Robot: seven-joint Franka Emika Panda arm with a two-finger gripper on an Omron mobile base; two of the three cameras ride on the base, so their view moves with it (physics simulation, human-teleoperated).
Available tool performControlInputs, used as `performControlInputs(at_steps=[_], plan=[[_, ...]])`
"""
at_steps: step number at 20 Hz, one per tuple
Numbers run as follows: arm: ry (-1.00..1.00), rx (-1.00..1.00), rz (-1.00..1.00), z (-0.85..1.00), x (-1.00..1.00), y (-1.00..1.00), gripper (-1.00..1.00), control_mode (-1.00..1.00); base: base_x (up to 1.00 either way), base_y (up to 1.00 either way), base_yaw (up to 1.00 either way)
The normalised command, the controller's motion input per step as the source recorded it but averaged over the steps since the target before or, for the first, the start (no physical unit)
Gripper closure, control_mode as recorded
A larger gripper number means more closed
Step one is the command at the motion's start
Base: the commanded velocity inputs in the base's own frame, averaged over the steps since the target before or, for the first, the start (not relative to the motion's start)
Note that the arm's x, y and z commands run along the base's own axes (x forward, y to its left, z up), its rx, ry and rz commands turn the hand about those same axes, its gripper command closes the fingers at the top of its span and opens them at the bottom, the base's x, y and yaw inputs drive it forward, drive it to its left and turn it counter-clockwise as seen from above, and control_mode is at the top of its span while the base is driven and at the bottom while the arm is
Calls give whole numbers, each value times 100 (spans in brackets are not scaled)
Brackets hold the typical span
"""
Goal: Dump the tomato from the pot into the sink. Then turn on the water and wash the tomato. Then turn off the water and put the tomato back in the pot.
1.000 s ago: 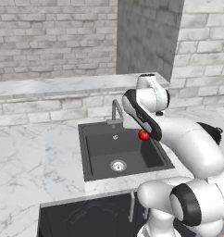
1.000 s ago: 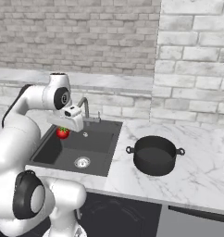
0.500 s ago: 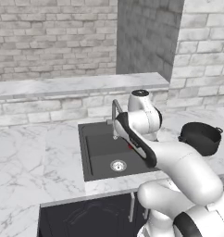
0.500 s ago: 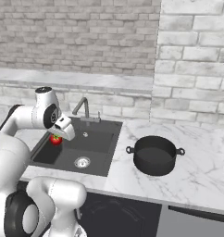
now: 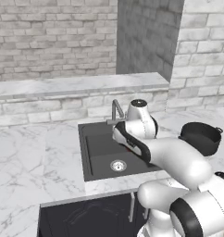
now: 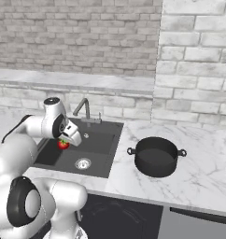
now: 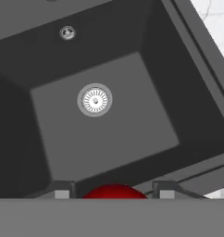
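Note:
My gripper [image 6: 67, 139] hangs over the left part of the sink [image 6: 102, 150], shut on the tomato [image 6: 62, 144]. In the hand view the red tomato [image 7: 114, 190] sits between the two fingertips [image 7: 62, 192], above the dark sink [image 7: 132, 92] and its silver drain [image 7: 95, 99]. The tomato's stem end shows on top. The wide black pot [image 6: 156, 156] stands upright on the counter to the right of the sink, and its inside looks dark and bare. The pot [image 5: 200, 137] also stands right of my arm in the left base view.
A grey bent faucet [image 6: 83, 109] rises at the back rim of the sink, close behind my hand. White marble counter [image 6: 199, 172] runs on both sides. A brick wall with a ledge [image 5: 77, 85] stands behind. My own arm covers the right part of the sink [image 5: 102, 157].
The arm has swung round over the sink, now blocking the tomato in the left base view. The tomato stays in the grip and has sunk a little lower.

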Motion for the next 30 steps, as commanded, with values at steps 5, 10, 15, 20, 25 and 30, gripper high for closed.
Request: performControlInputs(at_steps=[5,10,15,20,25,30], plan=[[0,0,0,-36,43,2,100,-100,0,0,0],[-4,-1,0,-44,43,0,100,-100,0,0,0],[-6,-5,0,-58,31,3,100,-100,0,0,0],[-2,-2,0,-41,24,5,100,-100,0,0,0],[0,0,0,-21,16,2,100,-100,0,0,0],[0,0,0,-27,30,0,100,-100,0,0,0]])
